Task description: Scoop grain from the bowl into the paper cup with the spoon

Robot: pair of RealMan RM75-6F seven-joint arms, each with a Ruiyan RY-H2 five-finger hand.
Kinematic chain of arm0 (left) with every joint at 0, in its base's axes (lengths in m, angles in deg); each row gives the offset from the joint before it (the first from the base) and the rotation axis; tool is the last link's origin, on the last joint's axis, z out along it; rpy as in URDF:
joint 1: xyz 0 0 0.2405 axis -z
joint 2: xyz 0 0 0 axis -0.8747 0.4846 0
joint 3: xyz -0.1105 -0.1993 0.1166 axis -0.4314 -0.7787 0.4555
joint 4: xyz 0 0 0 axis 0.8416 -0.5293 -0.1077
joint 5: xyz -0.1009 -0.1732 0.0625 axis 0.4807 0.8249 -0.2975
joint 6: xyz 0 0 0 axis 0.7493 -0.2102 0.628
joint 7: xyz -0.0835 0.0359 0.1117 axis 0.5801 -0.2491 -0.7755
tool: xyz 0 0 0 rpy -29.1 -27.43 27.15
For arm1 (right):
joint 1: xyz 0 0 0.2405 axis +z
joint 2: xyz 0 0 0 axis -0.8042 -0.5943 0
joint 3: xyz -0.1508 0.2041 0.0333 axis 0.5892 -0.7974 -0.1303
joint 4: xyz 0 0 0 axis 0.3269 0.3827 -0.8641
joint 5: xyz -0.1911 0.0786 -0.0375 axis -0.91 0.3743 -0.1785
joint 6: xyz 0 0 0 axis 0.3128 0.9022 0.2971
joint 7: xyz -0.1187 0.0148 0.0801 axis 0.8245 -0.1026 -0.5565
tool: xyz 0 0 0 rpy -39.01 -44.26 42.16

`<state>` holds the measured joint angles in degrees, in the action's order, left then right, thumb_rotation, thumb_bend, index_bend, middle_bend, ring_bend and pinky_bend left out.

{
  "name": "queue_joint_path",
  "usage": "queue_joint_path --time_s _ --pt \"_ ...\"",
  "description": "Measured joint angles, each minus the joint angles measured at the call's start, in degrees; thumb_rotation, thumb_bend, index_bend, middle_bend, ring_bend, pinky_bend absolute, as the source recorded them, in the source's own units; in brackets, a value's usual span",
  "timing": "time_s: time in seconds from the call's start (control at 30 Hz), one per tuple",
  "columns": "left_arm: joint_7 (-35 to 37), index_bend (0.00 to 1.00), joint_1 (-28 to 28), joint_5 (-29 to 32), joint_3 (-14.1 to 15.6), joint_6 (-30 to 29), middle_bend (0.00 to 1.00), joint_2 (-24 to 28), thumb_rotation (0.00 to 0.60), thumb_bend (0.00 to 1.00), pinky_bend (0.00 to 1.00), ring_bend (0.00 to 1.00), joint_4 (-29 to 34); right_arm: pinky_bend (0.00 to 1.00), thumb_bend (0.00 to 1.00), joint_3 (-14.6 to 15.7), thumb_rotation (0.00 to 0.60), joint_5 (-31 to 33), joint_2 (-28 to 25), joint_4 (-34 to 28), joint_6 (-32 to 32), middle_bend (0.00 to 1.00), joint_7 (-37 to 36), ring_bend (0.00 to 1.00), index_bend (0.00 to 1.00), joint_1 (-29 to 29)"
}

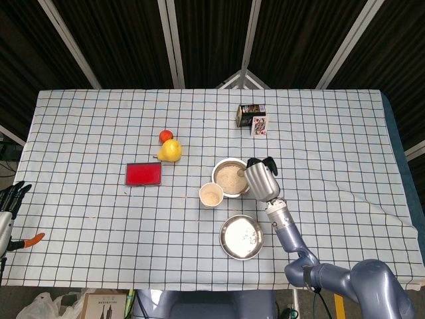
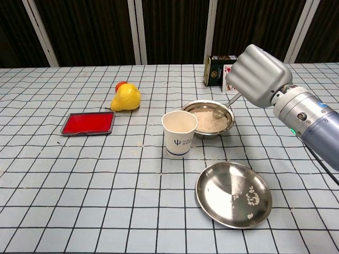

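Observation:
A steel bowl (image 1: 228,177) (image 2: 204,123) of pale grain stands at mid-table. Just in front of it on the left is the white paper cup (image 1: 211,195) (image 2: 179,134), upright, and the head view shows some grain in it. My right hand (image 1: 261,179) (image 2: 259,75) hovers over the bowl's right rim and grips the handle of a metal spoon (image 2: 225,104). The spoon slants down to the left, its head low inside the bowl's right side. My left hand (image 1: 10,199) hangs at the table's far left edge, fingers apart, holding nothing.
A steel plate (image 1: 241,236) (image 2: 233,194) with a few spilled grains lies in front of the bowl. A red tray (image 2: 88,123), a yellow pear (image 2: 125,98) with a tomato behind it, and a card box (image 2: 216,70) stand further off. The orange thing at my left hand is its thumb.

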<state>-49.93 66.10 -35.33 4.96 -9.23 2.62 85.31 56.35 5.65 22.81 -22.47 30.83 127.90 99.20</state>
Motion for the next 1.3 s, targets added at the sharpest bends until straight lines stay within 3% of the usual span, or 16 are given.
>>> queue_joint_path --time_s 0.47,0.87,1.3 --pt "-0.11 0.00 -0.04 0.04 0.12 0.07 0.00 0.06 0.600 0.00 0.00 0.00 0.33 0.92 0.57 0.72 0.600 -1.69 -0.87 0.47 -1.11 0.94 1.97 1.00 0.67 -1.40" --pt "0.19 0.00 -0.08 -0.12 0.15 -0.04 0.00 0.18 0.600 0.00 0.00 0.00 0.40 0.92 0.58 0.73 0.600 -1.71 2.59 0.28 -3.37 0.94 1.33 1.00 0.69 -2.26" --pt "0.96 0.00 0.05 0.18 0.14 0.45 0.00 0.40 0.600 0.00 0.00 0.00 0.49 0.92 0.58 -2.86 0.600 0.23 6.00 0.42 -4.11 0.94 -0.86 1.00 0.69 -2.69"
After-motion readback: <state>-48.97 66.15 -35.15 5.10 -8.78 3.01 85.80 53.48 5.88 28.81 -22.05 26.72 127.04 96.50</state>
